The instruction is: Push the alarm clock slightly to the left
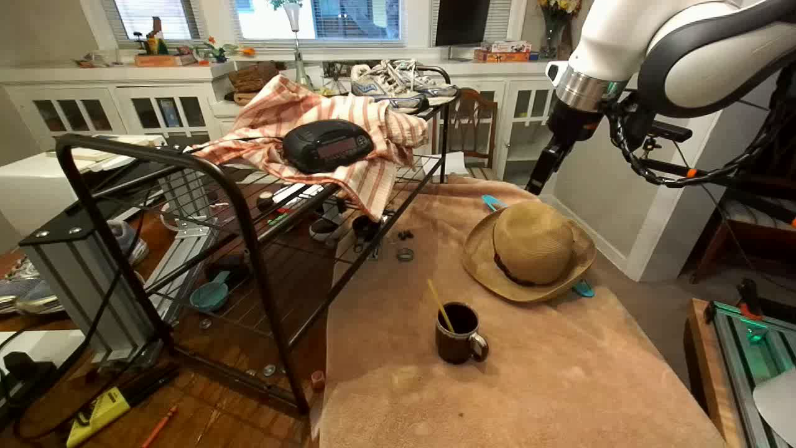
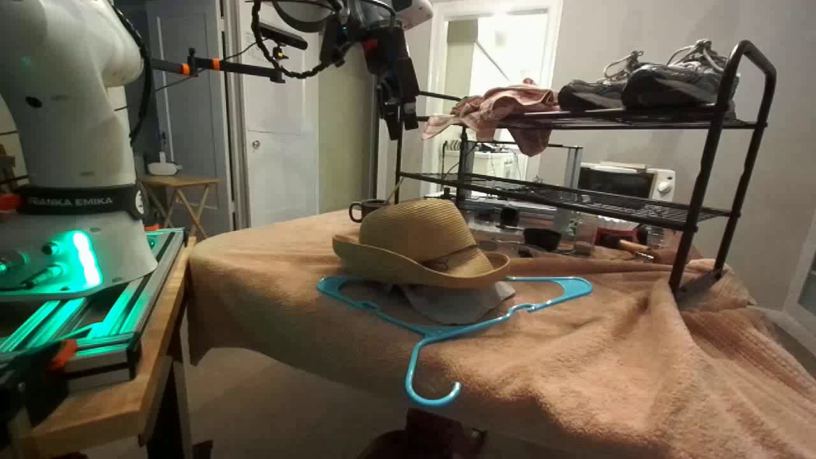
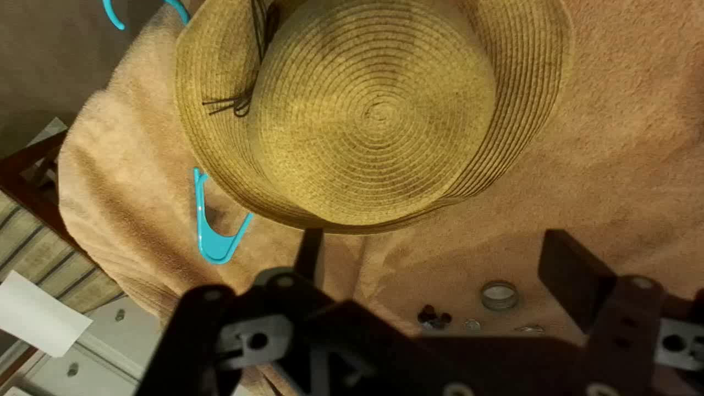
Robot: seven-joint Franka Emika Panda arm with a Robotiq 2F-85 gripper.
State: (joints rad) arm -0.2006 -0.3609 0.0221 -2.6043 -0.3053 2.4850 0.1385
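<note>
The black alarm clock (image 1: 328, 147) sits on a crumpled red-and-white striped cloth (image 1: 373, 185) on the top shelf of a dark metal rack, in an exterior view. I cannot make the clock out in the view where the cloth (image 2: 503, 105) is seen beside the shoes, and it is out of the wrist view. My gripper (image 1: 535, 185) is in the air above the far side of the straw hat, well apart from the clock. It also shows high up near the rack's end (image 2: 403, 131). In the wrist view the gripper's fingers (image 3: 432, 242) are wide apart with nothing between them.
The rack (image 1: 249, 249) has raised end bars. Sneakers (image 1: 404, 87) stand on its top shelf behind the clock. A straw hat (image 1: 535, 246) lies over a blue hanger (image 2: 446, 331) on the towel-covered table. A dark mug (image 1: 457, 336) with a yellow stick stands nearer.
</note>
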